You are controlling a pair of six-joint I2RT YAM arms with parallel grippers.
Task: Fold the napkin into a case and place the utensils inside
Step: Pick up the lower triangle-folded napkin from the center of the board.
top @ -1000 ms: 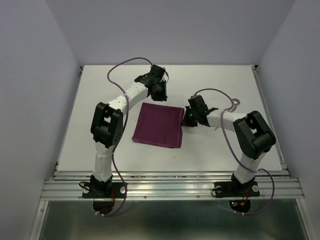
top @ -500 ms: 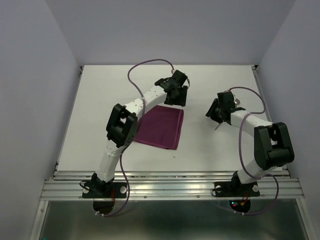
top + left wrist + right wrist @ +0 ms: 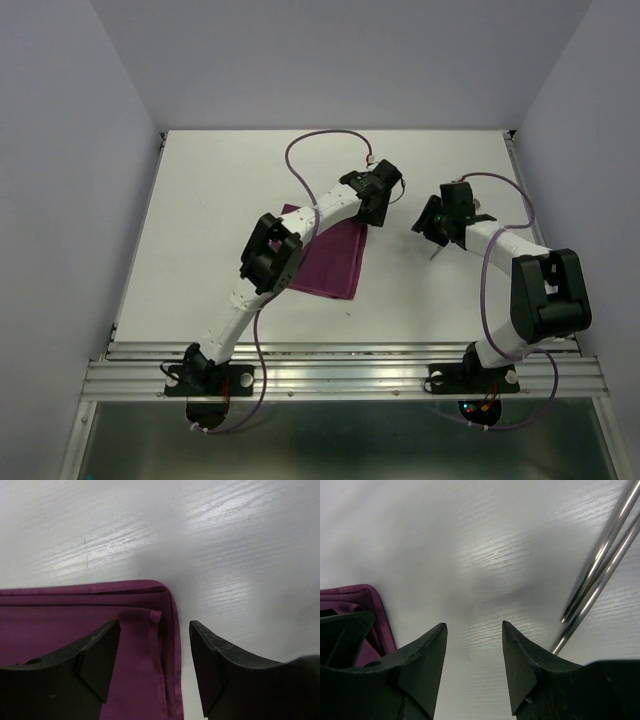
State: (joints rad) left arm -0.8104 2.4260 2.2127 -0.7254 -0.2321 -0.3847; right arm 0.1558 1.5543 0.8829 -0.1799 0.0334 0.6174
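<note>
Scene: we see the napkin (image 3: 335, 265) folded to a flat rectangle in the middle of the desk (image 3: 220, 200), with the left arm reaching out over it.
Left arm: the left tool (image 3: 154, 629) hovers wide and empty at the napkin's far right corner. One finger is above the cloth and the other is over bare desk just beside the hem.
Right arm: the right tool (image 3: 474, 627) has its jaws parted and holds nothing. It is over bare desk between the napkin and the utensils (image 3: 600, 565).
Utensils: two slim silver shafts lie side by side on the desk, right of the napkin and apart from it.
Step, as we judge it: taking the right-hand edge for a further, narrower fold.
Doing it well: we would come down square to the hem, slip the outer finger under every layer, and pinch close to the corner.
Risk: catching only the top layer would leave the stacked edges splayed.
</note>
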